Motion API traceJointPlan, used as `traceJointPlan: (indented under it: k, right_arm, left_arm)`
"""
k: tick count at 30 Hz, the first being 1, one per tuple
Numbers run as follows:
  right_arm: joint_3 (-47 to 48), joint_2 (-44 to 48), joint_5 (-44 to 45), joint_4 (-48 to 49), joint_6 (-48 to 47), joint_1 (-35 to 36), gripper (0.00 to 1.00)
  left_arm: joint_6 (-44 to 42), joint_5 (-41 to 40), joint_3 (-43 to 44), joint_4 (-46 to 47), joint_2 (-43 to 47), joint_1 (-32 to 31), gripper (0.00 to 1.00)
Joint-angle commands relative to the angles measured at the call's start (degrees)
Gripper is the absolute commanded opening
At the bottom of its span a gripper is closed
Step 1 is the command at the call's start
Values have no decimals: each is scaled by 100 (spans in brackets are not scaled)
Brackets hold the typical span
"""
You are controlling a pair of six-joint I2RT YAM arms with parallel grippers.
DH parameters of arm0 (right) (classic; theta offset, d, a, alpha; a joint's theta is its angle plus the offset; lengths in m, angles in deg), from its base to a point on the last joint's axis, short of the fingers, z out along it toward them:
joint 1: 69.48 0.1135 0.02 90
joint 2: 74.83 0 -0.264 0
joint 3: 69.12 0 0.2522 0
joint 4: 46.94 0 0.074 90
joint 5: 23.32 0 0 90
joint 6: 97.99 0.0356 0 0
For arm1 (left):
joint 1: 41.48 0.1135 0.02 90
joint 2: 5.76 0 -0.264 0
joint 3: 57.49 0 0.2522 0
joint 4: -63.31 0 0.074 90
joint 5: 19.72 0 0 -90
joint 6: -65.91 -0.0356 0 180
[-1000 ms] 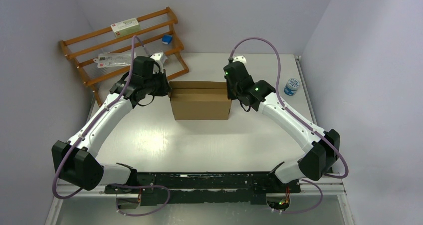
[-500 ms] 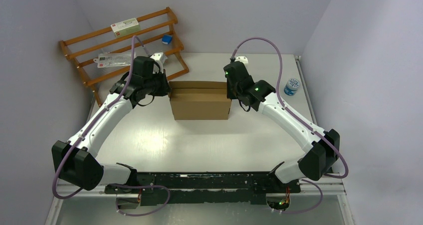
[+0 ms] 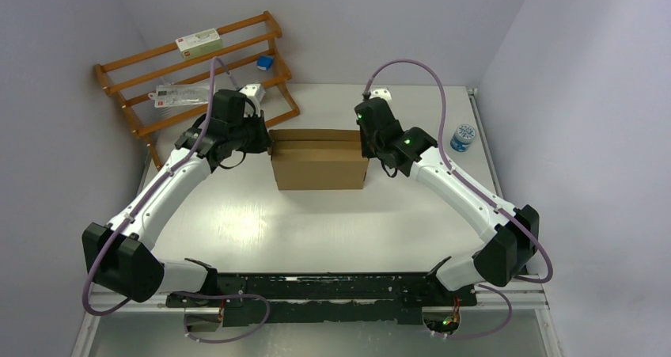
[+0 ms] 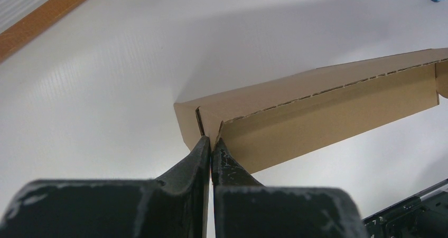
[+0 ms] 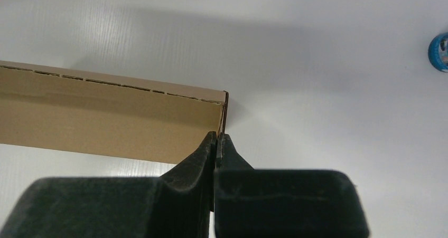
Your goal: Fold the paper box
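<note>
While both arms reach in from the near edge, the plain brown corrugated cardboard box (image 3: 318, 167) sits on the white worktop (image 3: 316, 230), toward the far side and about midway across. It stands folded up as a shallow rectangular shape with a long side facing me. Its top is open, with the inside showing between the long walls. Both wrist views show a dashed score line along one long upper edge.

Left gripper (image 3: 265, 142) is at the box's left end. Its black fingers (image 4: 203, 153) are pressed together, and the tips meet the near corner beside a short slit.

Right gripper (image 3: 365, 147) is at the box's right end. Its fingers (image 5: 203, 153) are likewise closed, and the tips are at the upper edge of that end.

At neither end can I tell whether any cardboard is nipped between the tips or whether they merely rest against it.

Far left, an orange-brown wooden slatted rack (image 3: 101, 72) leans at the wall, well apart from the box. It carries a white labelled pack (image 3: 198, 40) on the top shelf and a small blue block (image 3: 265, 62) lower down.

A small round blue-lidded jar (image 3: 463, 138) stands near the right edge of the worktop, clear of the right arm.
</note>
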Motion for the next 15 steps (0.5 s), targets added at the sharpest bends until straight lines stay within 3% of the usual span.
traceJointPlan:
  k: [1,15]
  right_arm:
    - [177,-73,-272,56,-264,120,0]
    - [-180,-141,-569,357,51,125,0]
  left_arm:
    - [77,364,42,-55,-25,-180,6]
    - [158,512,-73,56,3,-180,6]
